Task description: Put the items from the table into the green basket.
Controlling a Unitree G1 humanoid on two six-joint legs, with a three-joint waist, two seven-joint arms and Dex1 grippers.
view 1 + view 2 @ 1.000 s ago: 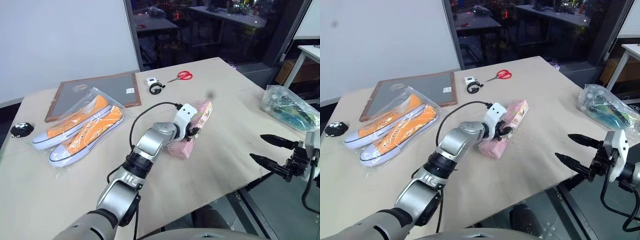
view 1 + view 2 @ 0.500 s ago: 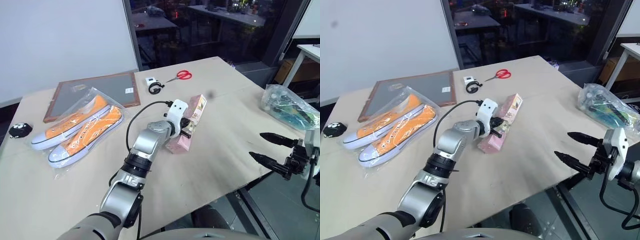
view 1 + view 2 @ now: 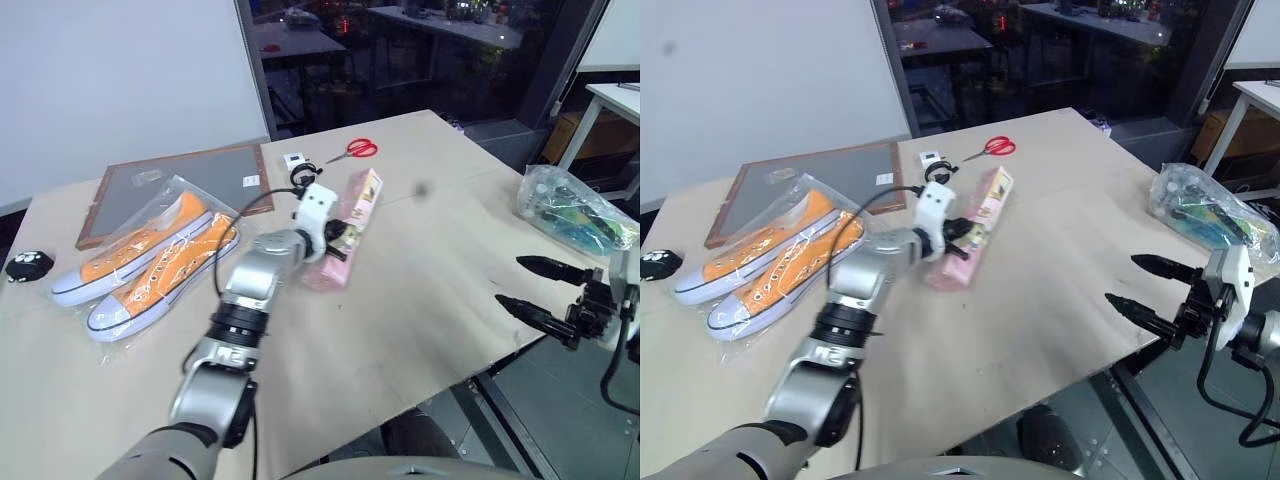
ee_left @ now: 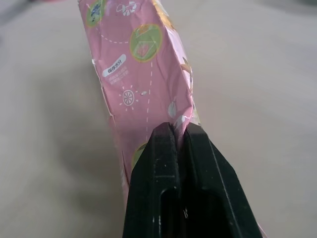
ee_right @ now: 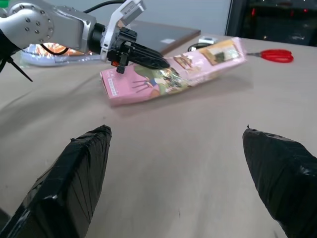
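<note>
We see the long pink pack, a soft, crinkly film wrapper printed with green circles and small pictures, lying slantwise near the middle of the table, whose top is pale, matte, plain wood. Our left gripper has its two black fingers pressed together on the upper edge of the pack, pinching a fold of the film. Seen from the right wrist, the pack's far end is tipped up off the wood while its near end rests down. Our right gripper hangs past the table's edge at about four o'clock from the pack, its tapered black fingers spread wide with nothing between them.

At nine o'clock from the pack lies a pair of orange canvas sneakers with white soles in a clear glossy bag; at twelve o'clock, red-handled scissors; at three o'clock, a crumpled clear plastic bag.

Against a second ago, the left fingers have closed on the pack, and arm and pack have swung toward nine o'clock, the pack's far end now raised; the right gripper has hardly shifted
</note>
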